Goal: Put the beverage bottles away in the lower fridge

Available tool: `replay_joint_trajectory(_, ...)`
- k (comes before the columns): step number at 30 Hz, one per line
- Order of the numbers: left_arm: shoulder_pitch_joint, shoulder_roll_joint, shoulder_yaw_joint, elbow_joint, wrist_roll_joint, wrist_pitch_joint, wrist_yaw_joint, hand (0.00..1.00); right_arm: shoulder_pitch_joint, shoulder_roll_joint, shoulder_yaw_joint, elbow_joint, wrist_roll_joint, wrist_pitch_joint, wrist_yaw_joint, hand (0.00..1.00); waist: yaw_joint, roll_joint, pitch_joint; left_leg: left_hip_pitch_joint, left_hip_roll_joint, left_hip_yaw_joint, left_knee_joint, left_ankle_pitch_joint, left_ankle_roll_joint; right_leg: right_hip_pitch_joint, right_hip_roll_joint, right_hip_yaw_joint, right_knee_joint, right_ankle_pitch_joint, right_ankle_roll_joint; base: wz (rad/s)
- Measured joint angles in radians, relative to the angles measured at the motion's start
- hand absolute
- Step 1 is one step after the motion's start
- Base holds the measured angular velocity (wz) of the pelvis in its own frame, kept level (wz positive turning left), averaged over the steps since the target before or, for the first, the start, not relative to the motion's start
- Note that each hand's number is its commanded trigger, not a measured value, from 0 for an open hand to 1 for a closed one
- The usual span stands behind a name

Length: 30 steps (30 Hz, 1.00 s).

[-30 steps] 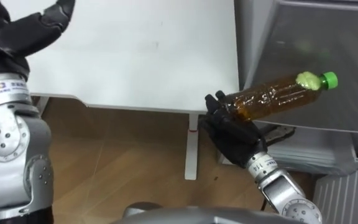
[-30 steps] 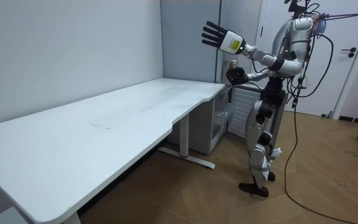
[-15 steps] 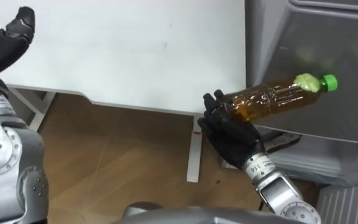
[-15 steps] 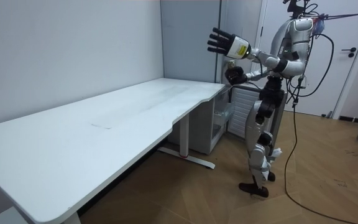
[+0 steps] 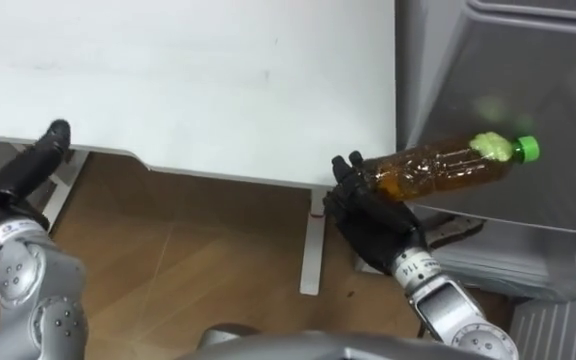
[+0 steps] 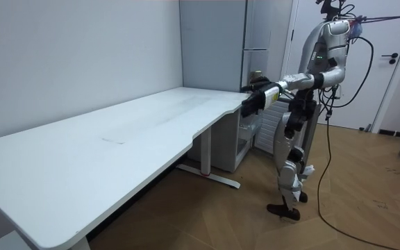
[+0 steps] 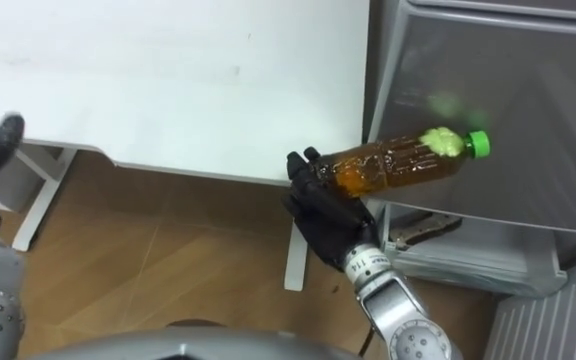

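The bottle is clear glossy plastic, the table smooth matt white, the floor wood

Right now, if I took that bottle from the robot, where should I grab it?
Probably around the middle of the bottle, coming from above. It lies almost level, green cap toward the fridge, and the right hand has its fingers curled round the base end, so middle and neck are free.
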Motion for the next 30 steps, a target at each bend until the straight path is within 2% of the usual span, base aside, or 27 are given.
replay_joint_trajectory(3, 0.028, 0.0, -0.014, 0.096, -0.013, 0.002, -0.001, 0.0, 0.0, -0.002, -0.002, -0.001, 0.031, 0.0, -0.025, 1.0, -0.006, 0.003, -0.0004, -0.01, 0.0, 0.0, 0.001, -0.001, 0.0, -0.005, 0.0, 0.001, 0.0, 0.0, 0.0, 0.0)
replay_joint_trajectory(7, 0.052, 0.0, -0.047, 0.17, -0.074, 0.016, 0.005, 0.0, -0.001, -0.008, -0.003, -0.001, 0.114, -0.003, -0.07, 1.0, -0.004, 0.005, -0.0021, -0.026, 0.0, -0.002, 0.013, -0.001, 0.0, -0.019, 0.0, 0.004, 0.002, 0.0, 0.0, 0.0)
replay_joint_trajectory(9, 0.058, 0.002, -0.062, 0.214, -0.081, 0.016, 0.005, 0.0, -0.001, -0.013, -0.002, 0.001, 0.145, -0.004, -0.084, 1.0, -0.003, 0.01, -0.003, -0.019, 0.0, -0.001, 0.016, -0.001, 0.0, -0.018, 0.0, 0.006, 0.004, 0.0, 0.0, -0.02)
replay_joint_trajectory(12, 0.075, 0.004, -0.089, 0.324, -0.079, 0.016, -0.006, 0.0, 0.0, -0.031, 0.0, 0.001, 0.148, -0.006, -0.087, 1.0, -0.006, 0.021, -0.0089, -0.011, 0.0, 0.002, -0.001, 0.0, 0.0, -0.016, 0.0, 0.013, 0.005, 0.0, 0.0, -0.09)
replay_joint_trajectory(13, 0.078, 0.006, -0.092, 0.367, -0.08, 0.017, -0.006, 0.0, 0.001, -0.04, -0.001, 0.002, 0.149, -0.01, -0.089, 1.0, -0.008, 0.025, -0.0071, -0.007, 0.0, 0.002, -0.001, 0.0, 0.0, -0.015, 0.001, 0.013, 0.005, 0.0, 0.0, 0.0)
replay_joint_trajectory(16, 0.106, 0.01, -0.108, 0.408, -0.081, 0.017, -0.006, 0.0, 0.0, -0.06, -0.002, 0.004, 0.147, -0.012, -0.097, 1.0, -0.024, 0.015, -0.0059, -0.005, -0.005, 0.0, -0.003, 0.001, -0.001, -0.01, 0.002, 0.009, 0.001, 0.0, 0.0, 0.04)
replay_joint_trajectory(17, 0.12, 0.01, -0.11, 0.409, -0.083, 0.017, -0.009, 0.0, 0.0, -0.065, -0.002, 0.004, 0.145, -0.012, -0.098, 1.0, -0.03, 0.006, -0.0022, -0.008, -0.005, -0.002, -0.003, 0.001, -0.001, -0.009, 0.002, 0.008, 0.001, 0.0, 0.0, 0.04)
replay_joint_trajectory(21, 0.117, 0.017, -0.11, 0.447, -0.083, 0.017, -0.041, 0.0, 0.0, -0.072, -0.011, 0.004, 0.142, -0.01, -0.098, 1.0, -0.041, -0.006, 0.0009, -0.021, -0.006, -0.001, 0.001, 0.001, -0.001, -0.017, 0.002, 0.008, 0.0, 0.0, 0.0, 0.01)
replay_joint_trajectory(23, 0.117, 0.028, -0.111, 0.489, -0.082, 0.017, -0.062, 0.0, 0.0, -0.074, -0.012, 0.005, 0.143, -0.01, -0.098, 1.0, -0.06, -0.01, -0.0002, -0.02, -0.006, 0.001, 0.001, 0.001, -0.001, -0.017, 0.001, 0.009, 0.0, 0.0, 0.0, 0.0)
replay_joint_trajectory(30, 0.117, 0.035, -0.111, 0.558, -0.082, 0.019, -0.095, 0.0, 0.002, -0.078, -0.029, 0.061, 0.135, -0.009, -0.097, 1.0, -0.08, -0.023, -0.0002, -0.017, -0.004, 0.001, -0.001, 0.0, -0.001, -0.017, 0.002, 0.011, 0.001, 0.0, 0.0, 0.0)
